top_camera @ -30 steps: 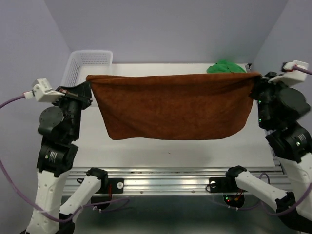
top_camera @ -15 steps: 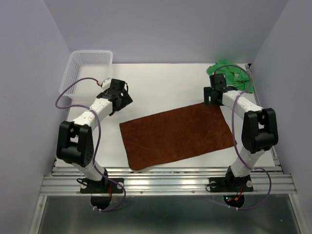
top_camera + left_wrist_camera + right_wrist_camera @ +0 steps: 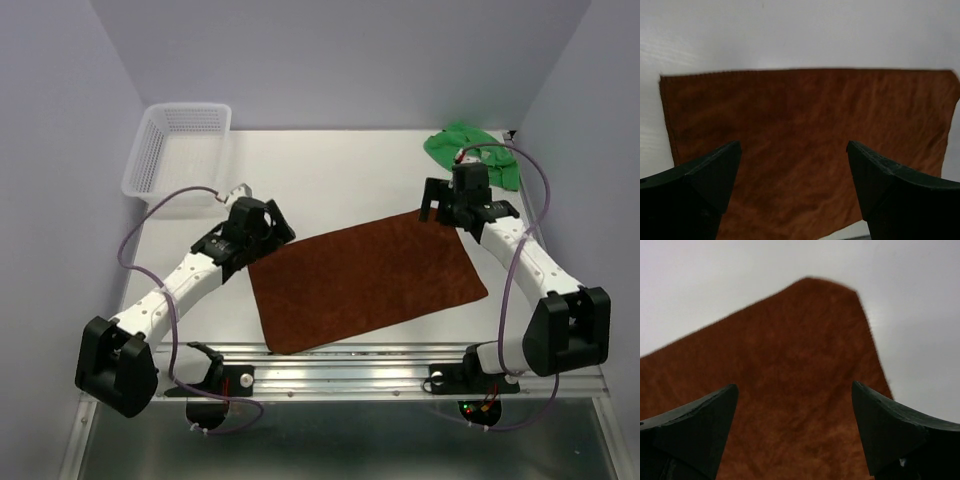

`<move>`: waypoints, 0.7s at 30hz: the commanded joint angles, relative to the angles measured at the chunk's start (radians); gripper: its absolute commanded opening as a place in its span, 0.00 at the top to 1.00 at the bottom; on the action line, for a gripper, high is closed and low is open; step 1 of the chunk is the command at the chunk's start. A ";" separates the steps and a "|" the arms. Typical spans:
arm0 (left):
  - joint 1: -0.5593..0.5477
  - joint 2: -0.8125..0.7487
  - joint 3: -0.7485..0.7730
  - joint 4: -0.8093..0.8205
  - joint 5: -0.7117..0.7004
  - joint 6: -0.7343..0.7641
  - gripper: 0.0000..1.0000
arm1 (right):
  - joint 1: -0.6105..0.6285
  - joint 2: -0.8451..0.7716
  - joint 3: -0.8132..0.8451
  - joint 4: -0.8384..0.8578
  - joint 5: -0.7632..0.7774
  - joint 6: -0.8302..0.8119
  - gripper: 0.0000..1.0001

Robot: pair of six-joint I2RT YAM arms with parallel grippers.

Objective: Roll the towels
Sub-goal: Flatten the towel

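The rust-brown towel [image 3: 365, 280] lies spread flat on the white table, slightly skewed. In the left wrist view this brown towel [image 3: 810, 135] fills the space ahead of the fingers. My left gripper [image 3: 272, 228] hovers at its far left corner, open with nothing between the fingers [image 3: 794, 145]. My right gripper [image 3: 440, 208] is at the far right corner, also open and empty [image 3: 795, 387], looking down the brown cloth [image 3: 800, 390]. The green towel [image 3: 470, 150] lies crumpled at the back right, behind the right arm.
A white mesh basket [image 3: 180, 145] stands at the back left corner. Purple cables loop off both arms. The table's metal rail [image 3: 340, 365] runs along the near edge, and lilac walls close in the sides and back.
A second ago both grippers held the brown towel stretched in the air. They let go; it now lies flat on the table, with both arms lowered to its far corners.
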 commanded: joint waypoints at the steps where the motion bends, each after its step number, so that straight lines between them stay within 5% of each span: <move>1: -0.092 0.009 -0.149 -0.012 0.100 -0.089 0.01 | 0.004 0.025 -0.094 0.034 -0.202 0.024 0.00; 6: -0.112 0.101 -0.234 0.058 0.072 -0.117 0.01 | 0.004 0.126 -0.120 0.072 -0.239 0.037 0.00; 11: -0.089 0.280 -0.102 0.065 -0.014 -0.082 0.01 | 0.004 0.288 -0.065 0.086 -0.116 0.073 0.00; 21: 0.101 0.681 0.202 0.063 0.008 0.069 0.01 | -0.064 0.534 0.146 0.089 -0.128 0.078 0.00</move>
